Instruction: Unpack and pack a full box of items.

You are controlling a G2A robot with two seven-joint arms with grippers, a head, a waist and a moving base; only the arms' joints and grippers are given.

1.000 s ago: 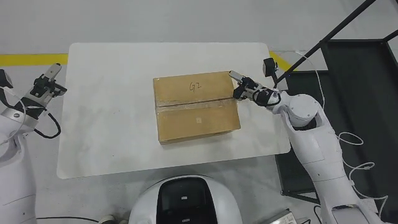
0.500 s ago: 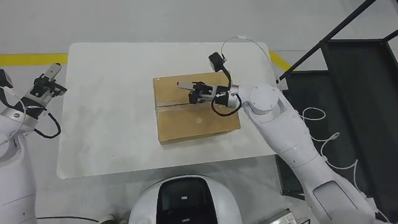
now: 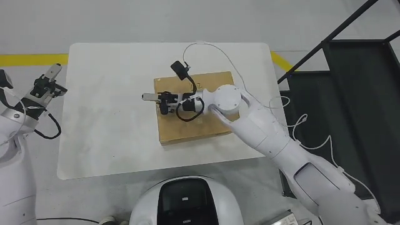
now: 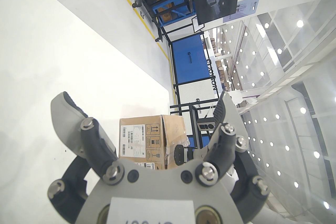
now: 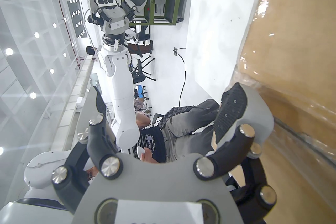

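The cardboard box (image 3: 194, 125) sits closed (tape runs along its seam) in the middle of the white table (image 3: 106, 119). The right gripper (image 5: 162, 101) hangs at the box's left end, fingers spread wide and holding nothing. The left gripper (image 4: 143, 104) hangs just beyond the table's left edge, also spread and empty.
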